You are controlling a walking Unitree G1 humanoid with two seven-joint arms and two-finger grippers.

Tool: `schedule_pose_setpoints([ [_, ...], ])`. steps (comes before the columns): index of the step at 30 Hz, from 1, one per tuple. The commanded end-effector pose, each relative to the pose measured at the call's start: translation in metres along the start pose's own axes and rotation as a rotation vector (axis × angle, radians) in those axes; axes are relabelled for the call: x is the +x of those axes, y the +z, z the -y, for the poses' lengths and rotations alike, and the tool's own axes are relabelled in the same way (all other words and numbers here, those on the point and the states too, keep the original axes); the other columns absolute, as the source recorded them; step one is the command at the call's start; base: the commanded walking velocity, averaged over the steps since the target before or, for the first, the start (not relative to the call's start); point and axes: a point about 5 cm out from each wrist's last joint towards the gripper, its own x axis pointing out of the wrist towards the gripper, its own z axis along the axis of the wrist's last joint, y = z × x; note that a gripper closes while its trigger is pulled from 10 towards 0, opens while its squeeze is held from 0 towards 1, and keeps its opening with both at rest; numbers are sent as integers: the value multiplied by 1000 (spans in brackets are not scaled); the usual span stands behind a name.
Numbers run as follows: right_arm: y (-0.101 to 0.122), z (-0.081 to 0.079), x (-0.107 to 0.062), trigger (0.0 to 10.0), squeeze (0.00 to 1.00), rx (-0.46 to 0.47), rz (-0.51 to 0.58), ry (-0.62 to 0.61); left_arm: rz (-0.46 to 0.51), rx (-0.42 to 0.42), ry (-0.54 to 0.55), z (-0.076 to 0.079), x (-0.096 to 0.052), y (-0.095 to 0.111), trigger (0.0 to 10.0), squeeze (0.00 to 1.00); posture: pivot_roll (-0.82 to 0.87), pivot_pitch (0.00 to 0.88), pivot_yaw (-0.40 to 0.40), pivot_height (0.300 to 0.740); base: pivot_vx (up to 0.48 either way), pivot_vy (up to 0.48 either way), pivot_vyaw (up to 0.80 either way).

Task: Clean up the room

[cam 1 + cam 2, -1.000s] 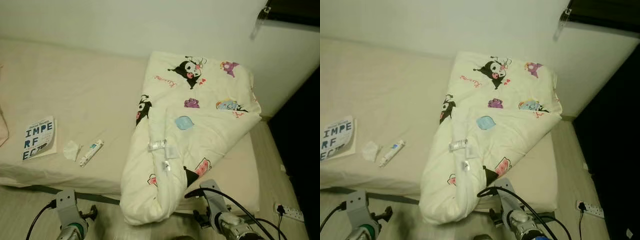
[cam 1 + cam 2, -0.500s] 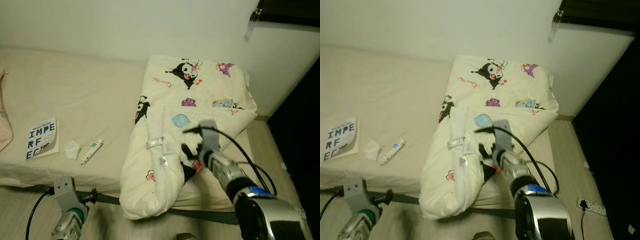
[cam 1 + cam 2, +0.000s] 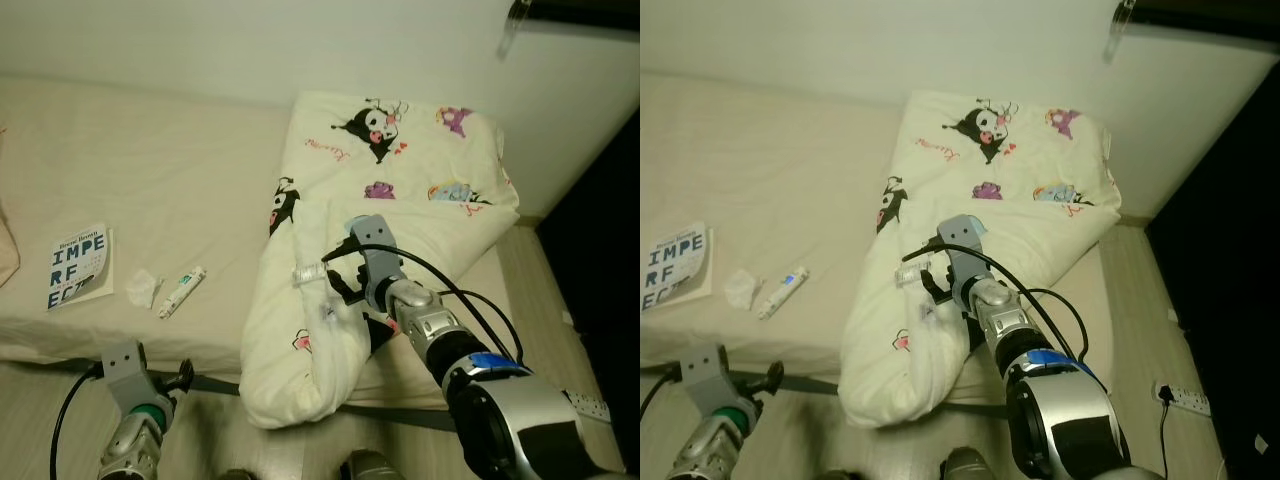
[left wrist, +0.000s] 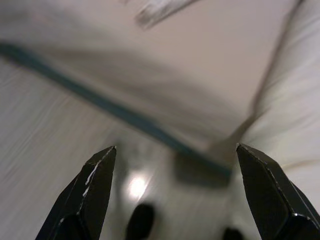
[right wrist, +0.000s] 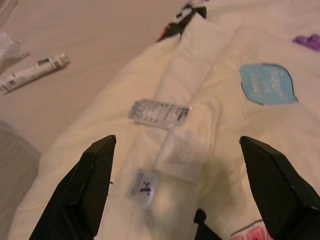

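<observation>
Right gripper (image 3: 335, 282) advanced; jaws spread above quilt (image 3: 400, 190) labels (image 5: 159, 113).

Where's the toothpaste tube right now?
The tube lies on the bed, on the robot's left, between a crumpled tissue and the folded quilt, with the book further left.

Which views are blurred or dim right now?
Left wrist view: motion-smeared, the beige mattress edge streaked, a glare spot on the floor. Right wrist view: sharp on the cream cartoon-print quilt and its white care label. Eye views: evenly lit, dark at the right edge.
</observation>
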Motion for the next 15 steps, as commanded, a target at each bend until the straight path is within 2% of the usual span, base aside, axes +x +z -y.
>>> schedule_pose_setpoints([
  [1, 2, 1, 0, 10000, 0, -11, 9, -4, -42, 12, 24, -8, -5, -12, 10000, 0, -55, 80, 7, 635, 0, 0, 0],
  [7, 13, 7, 1, 10000, 0, -93, 27, -39, -94, 40, 55, -25, -18, -30, 10000, 0, -44, 116, 12, 615, 0, 0, 0],
  [10, 22, 9, 1, 10000, 0, -72, 63, -45, -117, 61, 65, -32, -25, -40, 10000, 0, -39, 136, 20, 600, 0, 0, 0],
  [15, 29, 11, 1, 10000, 0, -60, 93, -50, -114, 72, 63, -36, -29, -43, 10000, 0, -28, 161, 27, 585, 0, 0, 0],
])
